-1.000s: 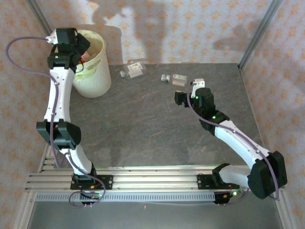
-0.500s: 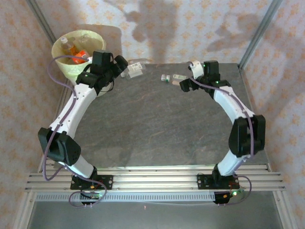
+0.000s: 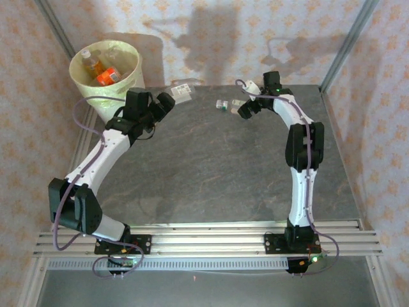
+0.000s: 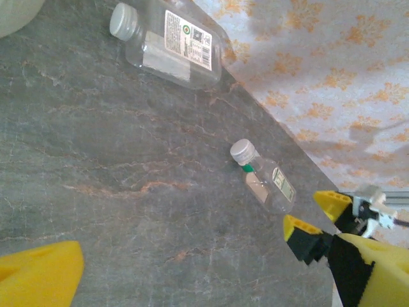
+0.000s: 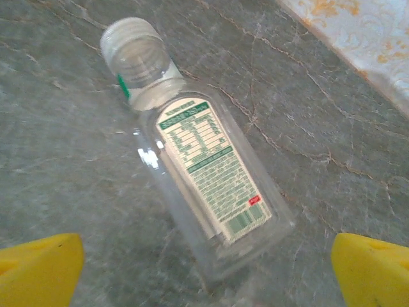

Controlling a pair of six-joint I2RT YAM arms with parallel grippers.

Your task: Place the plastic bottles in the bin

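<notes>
From above: cream bin [image 3: 133,82] at the far left corner of the grey stone-look table [image 3: 204,173], bag-lined, with orange-labelled bottles [image 3: 107,75] inside. Left gripper [image 3: 167,102] just short of a clear white-capped bottle [image 3: 182,91] lying by the back edge. Right gripper [image 3: 243,109] just beside a small green-label bottle [image 3: 222,104], well apart from the bin. Right arm nearer the small one, left arm nearer the bigger one and the bin.

Left wrist: yellow fingers [image 4: 38,278] spread wide at the lower corners, nothing held. White-capped bottle ahead and to the left, flat-sided, glossy, on its side, cap toward the bin. Small green-label bottle farther right, cap end nearer this camera, with the other arm's parted yellow tips just past its base.

Right wrist: jaws apart, pads [image 5: 374,272] at either lower corner, nothing gripped. Small green-label bottle dead ahead, base nearest and about level with the pad tips, long axis running away and leaning left, ribbed white cap at the far end. Thin clear plastic, squarish shoulders, flat label face up. Probably light and slippery, apt to dent or skid on the smooth tabletop. Likely best taken across the narrow body, easing forward and closing, with little or no wrist turn.
</notes>
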